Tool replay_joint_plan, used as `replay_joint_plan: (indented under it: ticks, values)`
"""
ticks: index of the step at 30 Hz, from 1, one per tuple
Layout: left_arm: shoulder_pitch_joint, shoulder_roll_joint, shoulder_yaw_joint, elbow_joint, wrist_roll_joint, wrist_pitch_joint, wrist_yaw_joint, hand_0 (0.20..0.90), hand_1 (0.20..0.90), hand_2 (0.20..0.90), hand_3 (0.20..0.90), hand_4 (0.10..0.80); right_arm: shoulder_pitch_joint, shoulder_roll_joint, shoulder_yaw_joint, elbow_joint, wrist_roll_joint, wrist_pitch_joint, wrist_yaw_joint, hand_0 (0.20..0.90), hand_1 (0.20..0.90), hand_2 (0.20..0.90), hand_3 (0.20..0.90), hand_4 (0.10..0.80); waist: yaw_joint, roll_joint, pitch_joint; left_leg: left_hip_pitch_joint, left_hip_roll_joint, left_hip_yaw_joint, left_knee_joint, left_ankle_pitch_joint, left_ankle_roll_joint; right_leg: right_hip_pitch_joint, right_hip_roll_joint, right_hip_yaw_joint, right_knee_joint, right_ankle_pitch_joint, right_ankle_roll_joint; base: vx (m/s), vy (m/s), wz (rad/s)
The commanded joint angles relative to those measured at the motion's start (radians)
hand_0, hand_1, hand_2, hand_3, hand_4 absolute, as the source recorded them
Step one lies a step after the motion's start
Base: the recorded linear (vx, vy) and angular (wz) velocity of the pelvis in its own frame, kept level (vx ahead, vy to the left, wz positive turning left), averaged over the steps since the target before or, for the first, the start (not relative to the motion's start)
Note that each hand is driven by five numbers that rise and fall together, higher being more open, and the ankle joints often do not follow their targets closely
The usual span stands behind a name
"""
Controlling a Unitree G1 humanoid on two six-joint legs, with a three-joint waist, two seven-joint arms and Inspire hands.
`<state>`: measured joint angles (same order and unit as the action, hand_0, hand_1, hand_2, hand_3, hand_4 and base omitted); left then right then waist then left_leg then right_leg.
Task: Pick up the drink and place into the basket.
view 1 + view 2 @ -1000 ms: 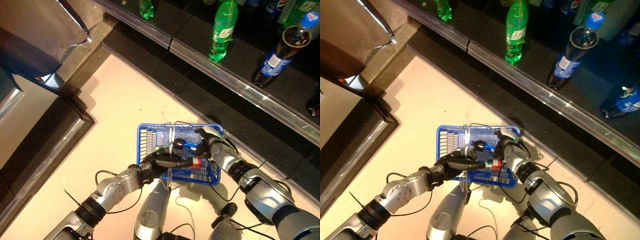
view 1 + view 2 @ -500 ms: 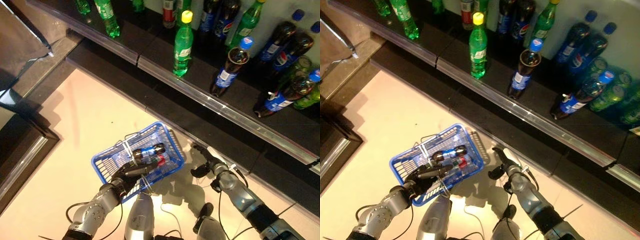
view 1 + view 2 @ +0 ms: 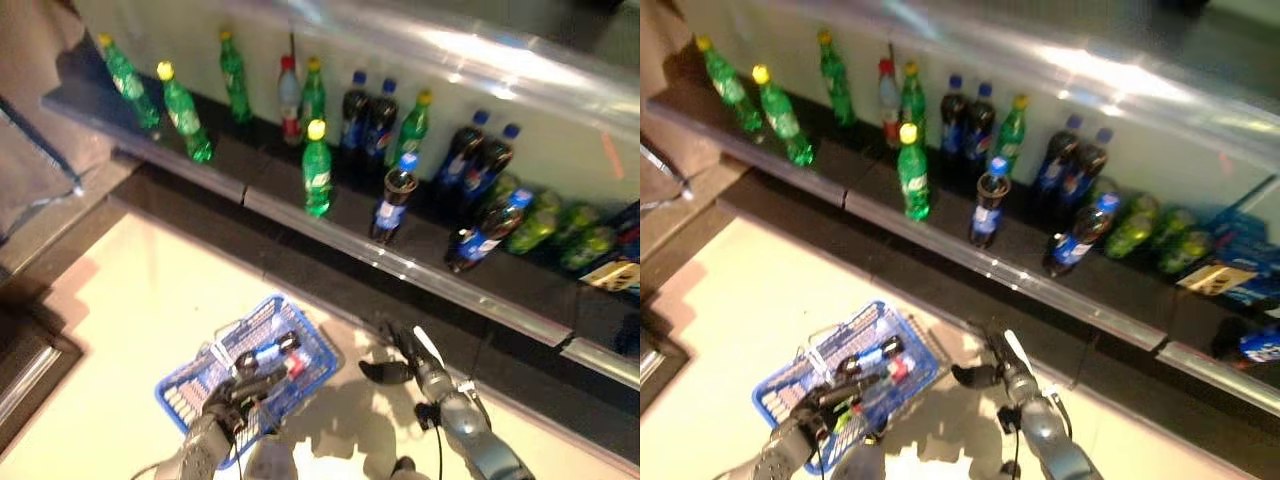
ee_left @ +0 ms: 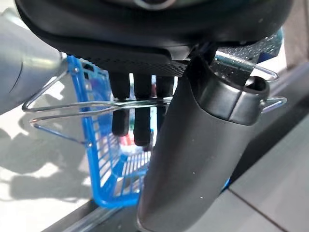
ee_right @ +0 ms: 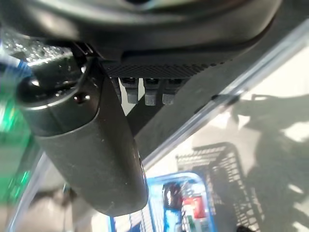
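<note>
In the blue basket (image 3: pixel 190 395) at the near left of the floor, the drink (image 3: pixel 272 352) is lying on its side, a dark bottle with a blue label, just beyond the left hand (image 3: pixel 232 397), which is gripping the basket's wire handles (image 3: pixel 228 352); the right hand (image 3: pixel 398 352) is hanging to the right of the basket, apart from it and holding nothing, its fingers reaching loosely outward. Farther off, a shelf (image 3: pixel 400 265) is carrying green bottles (image 3: pixel 317 168) and dark bottles with blue caps (image 3: pixel 392 197). In the right eye view the same drink (image 3: pixel 872 358) is resting inside the basket (image 3: pixel 790 395), the left hand (image 3: pixel 815 412) at its near edge and the right hand (image 3: pixel 995 368) off to its right. In the left wrist view the left hand's fingers (image 4: pixel 142 113) are curling around the handles (image 4: pixel 72 107), with the basket's blue mesh wall (image 4: pixel 104 150) beyond them. In the right wrist view the right hand (image 5: pixel 87 125) is showing short straight fingertips (image 5: pixel 148 92) held open on nothing, while the basket (image 5: pixel 193 179) with the drink (image 5: pixel 174 195) inside is lying well apart from it.
</note>
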<state>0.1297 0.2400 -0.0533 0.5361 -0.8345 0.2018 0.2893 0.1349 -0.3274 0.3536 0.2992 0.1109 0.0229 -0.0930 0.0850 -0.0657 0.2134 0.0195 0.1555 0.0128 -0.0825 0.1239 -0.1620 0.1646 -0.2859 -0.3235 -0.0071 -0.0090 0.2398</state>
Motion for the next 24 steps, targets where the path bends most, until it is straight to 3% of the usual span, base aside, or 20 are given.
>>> replay_joint_plan:
  ticks: [1, 6, 13, 24]
  values:
    - [0.056, 0.029, -0.036, -0.043, 0.13, -0.094, -0.011, 0.3, 0.3, 0.3, 0.2, 0.1, 0.011, -0.025, -0.019, 0.012, 0.077, -0.068, -0.014, 0.9, 0.9, 0.9, 0.9, 0.8, 0.01, 0.071, -0.084, 0.021, 0.058, 0.049, -0.005, 0.037, 0.036, -0.038, 0.002, -0.003, -0.007, 0.108, -0.078, -0.015, 0.001, -0.12]
    - [-0.021, -0.019, -0.004, 0.272, 0.156, -0.121, -0.007, 0.3, 0.3, 0.3, 0.2, 0.1, -0.018, 0.031, -0.024, 0.24, 0.087, -0.065, 0.036, 0.9, 0.9, 0.9, 0.9, 0.8, -0.009, 0.062, -0.102, 0.025, 0.064, 0.059, -0.005, 0.031, 0.03, -0.031, -0.001, 0.002, -0.027, 0.116, -0.075, -0.011, -0.005, -0.08]
    - [-0.078, -0.037, 0.022, 0.547, 0.232, -0.157, -0.045, 0.3, 0.3, 0.3, 0.2, 0.1, -0.066, 0.094, -0.038, 0.544, 0.102, -0.07, 0.074, 0.9, 0.9, 0.9, 0.9, 0.8, -0.023, 0.058, -0.125, 0.043, 0.065, 0.066, -0.005, 0.014, 0.033, -0.028, 0.002, 0.023, -0.028, 0.108, -0.081, 0.008, 0.007, -0.12]
    - [-0.116, -0.054, 0.043, 0.641, 0.188, -0.174, -0.101, 0.3, 0.3, 0.3, 0.2, 0.1, -0.096, 0.127, -0.05, 0.685, 0.105, -0.1, 0.096, 0.9, 0.9, 0.9, 0.9, 0.8, -0.025, 0.066, -0.137, 0.05, 0.06, 0.058, -0.005, 0.002, 0.036, -0.028, 0.001, 0.033, -0.027, 0.103, -0.081, 0.0, 0.002, -0.01]
